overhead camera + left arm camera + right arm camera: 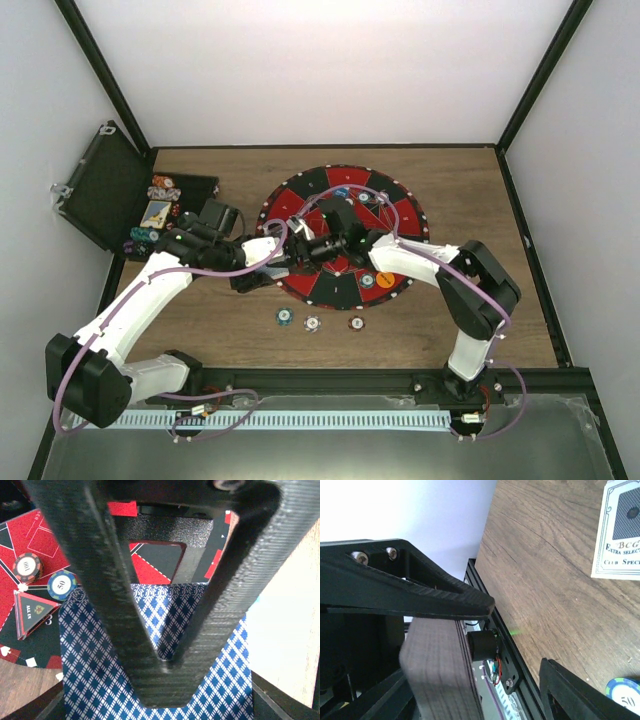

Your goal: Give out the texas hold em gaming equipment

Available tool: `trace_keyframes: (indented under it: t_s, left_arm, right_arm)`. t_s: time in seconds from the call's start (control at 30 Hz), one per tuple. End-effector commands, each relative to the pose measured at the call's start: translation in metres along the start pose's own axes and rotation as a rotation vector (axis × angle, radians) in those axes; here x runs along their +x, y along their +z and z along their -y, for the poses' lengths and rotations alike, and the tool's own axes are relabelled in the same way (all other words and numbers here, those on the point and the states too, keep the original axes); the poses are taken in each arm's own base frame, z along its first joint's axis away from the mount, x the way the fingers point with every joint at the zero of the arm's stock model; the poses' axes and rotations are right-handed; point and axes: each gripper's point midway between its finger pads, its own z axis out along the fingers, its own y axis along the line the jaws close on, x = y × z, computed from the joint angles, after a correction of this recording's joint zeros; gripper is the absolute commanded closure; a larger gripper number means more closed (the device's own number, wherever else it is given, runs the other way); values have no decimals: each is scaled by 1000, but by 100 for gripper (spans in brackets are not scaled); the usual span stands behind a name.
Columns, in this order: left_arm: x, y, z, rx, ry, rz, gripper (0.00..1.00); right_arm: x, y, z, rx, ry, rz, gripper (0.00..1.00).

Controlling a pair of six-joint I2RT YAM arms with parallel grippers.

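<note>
The left gripper (165, 672) pinches one deck of blue-diamond-backed cards (100, 670) over the round mat's (300, 190) near-left edge. The right gripper (517, 637) gapes wide at the deck's edge. Three poker chips (313, 323) lie on the table (450, 180) near the mat. The arms hide the deck from above.

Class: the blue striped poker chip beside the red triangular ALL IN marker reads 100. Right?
No: the left wrist view shows the blue striped poker chip reads 50; it does sit beside the red triangular ALL IN marker.
</note>
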Motion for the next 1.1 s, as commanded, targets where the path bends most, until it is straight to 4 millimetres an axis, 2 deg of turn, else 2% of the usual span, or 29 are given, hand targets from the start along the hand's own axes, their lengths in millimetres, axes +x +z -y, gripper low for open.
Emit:
trace_keyframes:
  t_s: [0.0,0.2,0.53,0.8,1.07]
  left_arm:
    - [-14,-11,-5,-29,33,41,88]
    - [-11,-11,-6,-42,36,28,88]
    - [-12,-10,-9,-49,27,33,89]
    - [-5,-5,-13,-72,20,8,88]
    - [3,2,-16,-81,10,-22,88]
  right_arm:
    - [-15,-5,4,41,-33,20,36]
    - [-23,-26,12,82,-41,57,38]
    - [-22,-37,14,123,-55,72,41]
    - [-24,-47,-18,52,-79,104,67]
    - [-17,-52,-32,1,-79,113,88]
